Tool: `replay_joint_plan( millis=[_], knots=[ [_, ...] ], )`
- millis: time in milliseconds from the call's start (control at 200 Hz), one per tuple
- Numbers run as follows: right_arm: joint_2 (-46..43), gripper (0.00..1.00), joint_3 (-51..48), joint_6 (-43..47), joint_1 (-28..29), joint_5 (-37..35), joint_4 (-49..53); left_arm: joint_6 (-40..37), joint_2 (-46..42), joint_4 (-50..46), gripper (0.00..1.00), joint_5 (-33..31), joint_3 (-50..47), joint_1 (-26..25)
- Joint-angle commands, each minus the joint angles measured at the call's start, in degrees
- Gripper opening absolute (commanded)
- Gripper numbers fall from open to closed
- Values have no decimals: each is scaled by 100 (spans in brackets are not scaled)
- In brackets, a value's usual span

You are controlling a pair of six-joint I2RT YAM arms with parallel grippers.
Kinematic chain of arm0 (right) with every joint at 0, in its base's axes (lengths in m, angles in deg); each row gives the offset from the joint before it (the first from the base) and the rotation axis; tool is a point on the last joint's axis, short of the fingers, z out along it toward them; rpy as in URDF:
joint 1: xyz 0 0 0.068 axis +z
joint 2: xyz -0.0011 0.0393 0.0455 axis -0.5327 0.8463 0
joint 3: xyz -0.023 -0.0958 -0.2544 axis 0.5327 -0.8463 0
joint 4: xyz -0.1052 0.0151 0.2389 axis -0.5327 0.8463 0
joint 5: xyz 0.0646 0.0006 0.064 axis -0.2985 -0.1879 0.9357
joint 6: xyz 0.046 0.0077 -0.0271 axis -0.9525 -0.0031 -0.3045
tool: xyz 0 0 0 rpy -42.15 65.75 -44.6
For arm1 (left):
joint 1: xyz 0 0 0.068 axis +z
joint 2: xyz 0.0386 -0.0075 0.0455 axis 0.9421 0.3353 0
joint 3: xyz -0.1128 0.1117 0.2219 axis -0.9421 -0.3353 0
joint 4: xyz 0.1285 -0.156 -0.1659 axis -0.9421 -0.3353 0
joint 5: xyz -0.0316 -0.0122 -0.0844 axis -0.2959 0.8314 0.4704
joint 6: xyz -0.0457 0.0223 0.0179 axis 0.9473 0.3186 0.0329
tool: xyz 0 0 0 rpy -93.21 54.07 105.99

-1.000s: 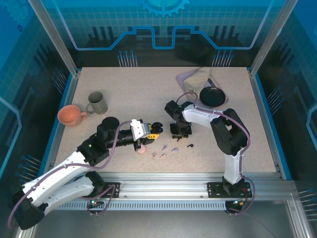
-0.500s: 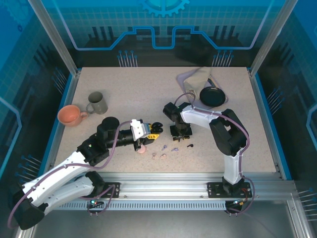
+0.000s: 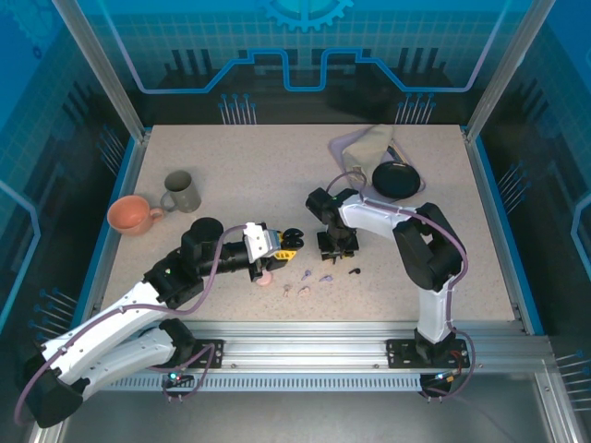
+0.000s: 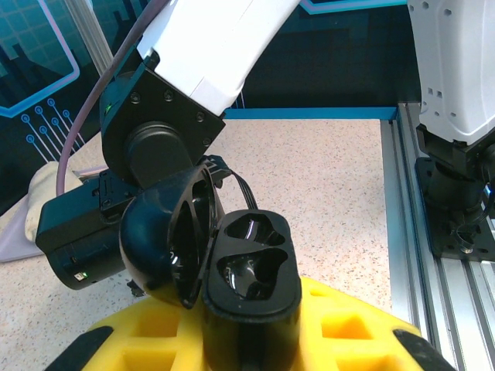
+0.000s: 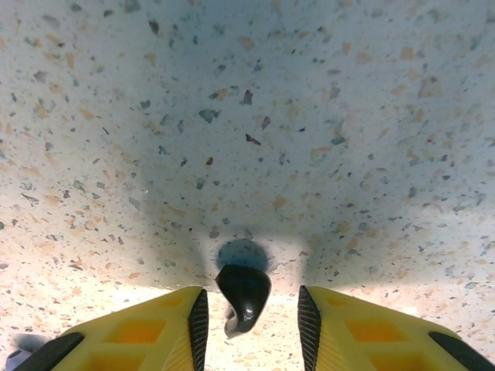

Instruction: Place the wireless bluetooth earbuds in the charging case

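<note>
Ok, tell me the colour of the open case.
Black: the case shows best in the left wrist view.

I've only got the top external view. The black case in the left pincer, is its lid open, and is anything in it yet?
Observer: On the left wrist view, the black charging case, held in the left pincer, has its lid open and both sockets empty.
Operator: And what's under the right pincer?
Observer: On the right wrist view, a black earbud sits on the table between the fingers of the right pincer, with a gap showing on each side.
</note>
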Motion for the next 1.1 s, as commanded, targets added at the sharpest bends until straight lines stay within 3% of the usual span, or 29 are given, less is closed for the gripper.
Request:
replay_joint_plan(
  millis=[0,1096],
  knots=[
    [44,38,133,-102,-91,45,3,-75,-53,-55,4,-12,62,-36],
    [427,24,134,-14,-93,397,83,-168,-123,-165,3,-72,87,-42]
  ],
)
